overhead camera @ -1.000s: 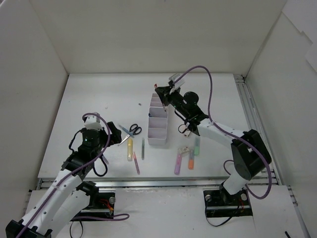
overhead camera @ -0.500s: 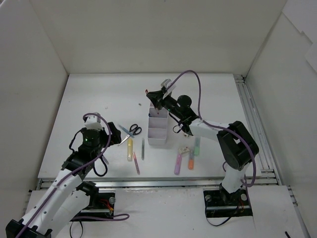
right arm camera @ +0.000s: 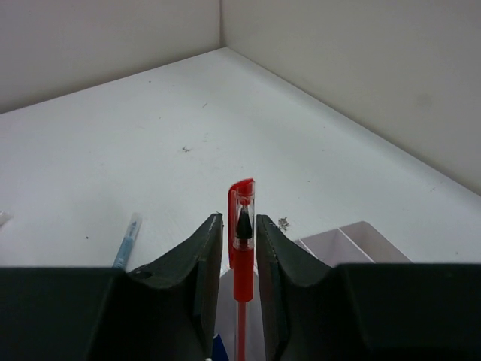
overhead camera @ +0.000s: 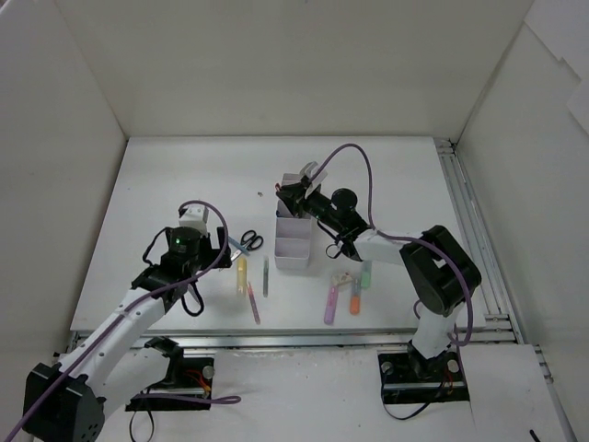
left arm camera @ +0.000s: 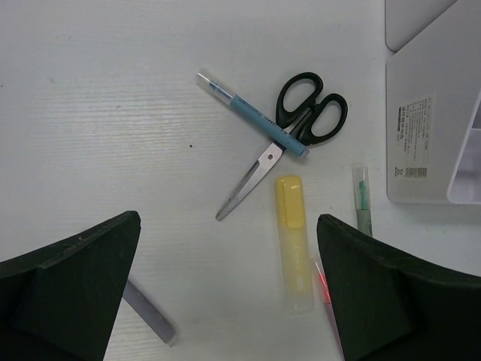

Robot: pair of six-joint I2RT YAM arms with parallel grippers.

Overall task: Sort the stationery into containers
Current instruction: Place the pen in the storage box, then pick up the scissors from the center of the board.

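The red pen (right arm camera: 242, 278) stands upright, gripped between the close-set fingers of our right gripper (right arm camera: 240, 226) over the far end of the white tray (overhead camera: 293, 265). We judge it best to lower it straight until its tip sits inside one compartment before letting go. Our left gripper (left arm camera: 225, 248) hangs wide open and empty over loose items, of which we count one scissors (left arm camera: 248, 180), one blue pen (left arm camera: 252, 113), one yellow highlighter (left arm camera: 291, 233), one thin green pen (left arm camera: 362, 199), one pink pencil (overhead camera: 252, 302) and one grey-purple pen.

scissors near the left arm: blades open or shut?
Shut. In the left wrist view the scissors show one closed blade pair and handle loops side by side. A blue pen lies across them.
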